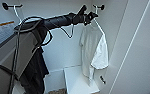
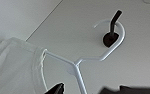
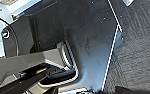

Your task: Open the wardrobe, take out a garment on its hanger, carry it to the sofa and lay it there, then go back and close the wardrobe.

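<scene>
We reach our left arm into the open tall white wardrobe (image 1: 66, 53), and our left gripper (image 1: 87, 15) sits high up at the neck of the thin white hanger (image 2: 77, 62), just beside the black peg (image 2: 113, 27) that the hanger's curved hook loops over. The fingers (image 1: 91, 16) look parted around the hanger's neck, though we cannot tell whether they actually press on it. The thin white short-sleeved T-shirt (image 1: 93, 51) hangs from that hanger on the right side of the wardrobe, draped lopsidedly, with one sleeve bunched out to the right. On the left a long black garment (image 1: 36, 71) hangs low.

We judge the main risk to be the hook: if we pull outward without lifting first, it could catch on the peg. The shirt sits unevenly, so a jerk might slide it off the hanger.

A sheet with an orange stripe (image 1: 1, 30) shows on the far left; its writing is too blurred to read
</scene>
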